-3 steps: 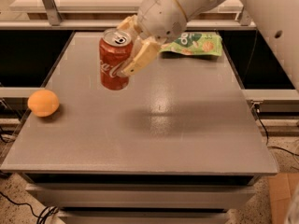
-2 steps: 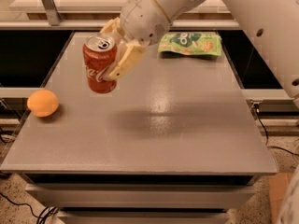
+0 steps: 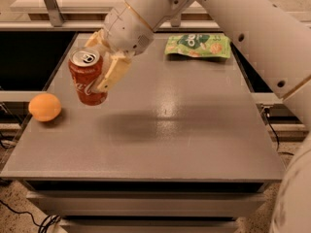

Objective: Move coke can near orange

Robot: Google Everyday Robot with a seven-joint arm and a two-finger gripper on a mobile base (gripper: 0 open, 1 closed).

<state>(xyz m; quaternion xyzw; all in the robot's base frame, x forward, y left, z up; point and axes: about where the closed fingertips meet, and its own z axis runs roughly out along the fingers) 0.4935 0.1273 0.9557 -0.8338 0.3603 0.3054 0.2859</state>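
Observation:
The coke can (image 3: 86,79) is a red can with white script and a silver top, held upright in the air above the left part of the grey table (image 3: 160,130). My gripper (image 3: 99,62) is shut on the coke can, with one cream finger (image 3: 112,72) across its right side. The orange (image 3: 44,107) lies on the table near the left edge, to the left of the can and a little nearer the front.
A flat green snack bag (image 3: 198,45) lies at the back right of the table. My white arm reaches in from the upper right. Dark gaps flank the table on both sides, and cables lie on the floor.
My gripper has carried the coke can to the left and slightly down, closer to the orange. The orange and the green bag have not moved.

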